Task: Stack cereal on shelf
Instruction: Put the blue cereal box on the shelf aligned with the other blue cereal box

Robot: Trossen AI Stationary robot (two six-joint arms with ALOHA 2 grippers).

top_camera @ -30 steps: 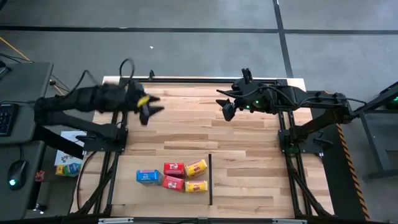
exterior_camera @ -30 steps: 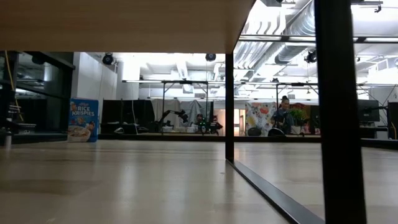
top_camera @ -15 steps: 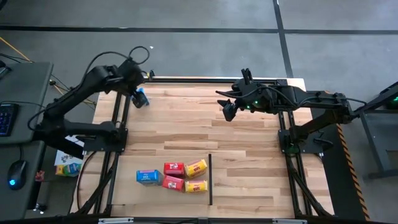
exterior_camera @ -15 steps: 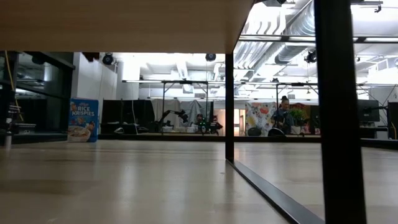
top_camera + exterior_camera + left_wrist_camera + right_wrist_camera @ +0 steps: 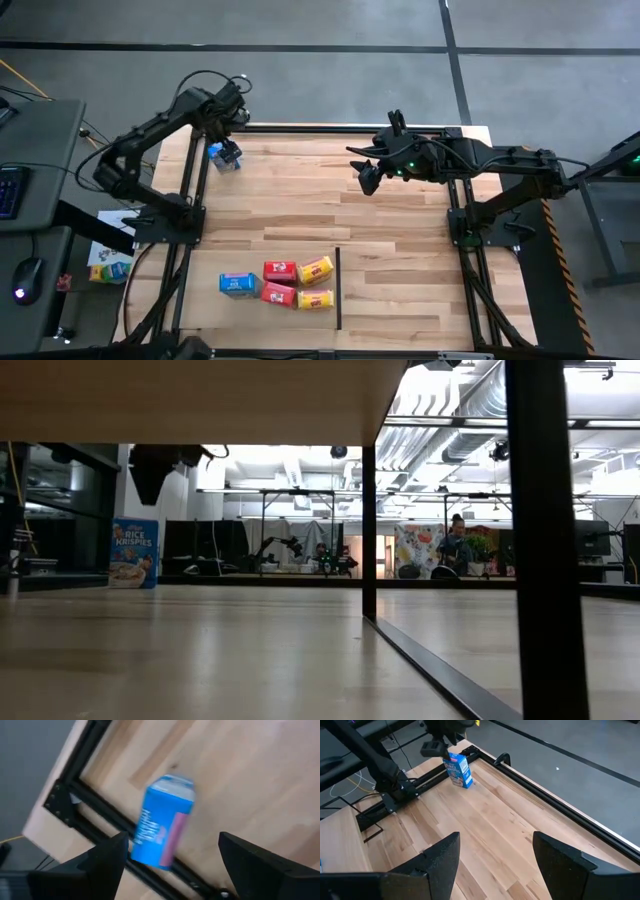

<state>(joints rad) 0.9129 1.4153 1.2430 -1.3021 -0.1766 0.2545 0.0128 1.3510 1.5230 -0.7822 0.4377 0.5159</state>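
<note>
One blue cereal carton (image 5: 224, 155) stands upright on its base near the table's far-left corner; it also shows in the low view (image 5: 133, 553) and the right wrist view (image 5: 459, 769). My left gripper (image 5: 224, 125) hangs open just above it, fingers either side of the carton (image 5: 162, 822) without touching. Another blue carton (image 5: 238, 285), two red cartons (image 5: 279, 271) (image 5: 279, 295) and two yellow cartons (image 5: 316, 269) (image 5: 315, 299) lie together near the near edge. My right gripper (image 5: 365, 178) waits open over the far middle of the table.
A dark shelf frame (image 5: 339, 288) stands right of the carton group; its wooden board (image 5: 200, 400) and black posts (image 5: 368, 530) fill the low view. Black rails (image 5: 190, 200) run along the table's sides. Bare wood lies between the arms. A person sits far off (image 5: 457, 545).
My left arm has swung from stretching high across the table's left side to arching down over the far-left corner, and its gripper now shows from above in the low view. The blue carton at that corner has stayed where it stood. The right arm has kept still.
</note>
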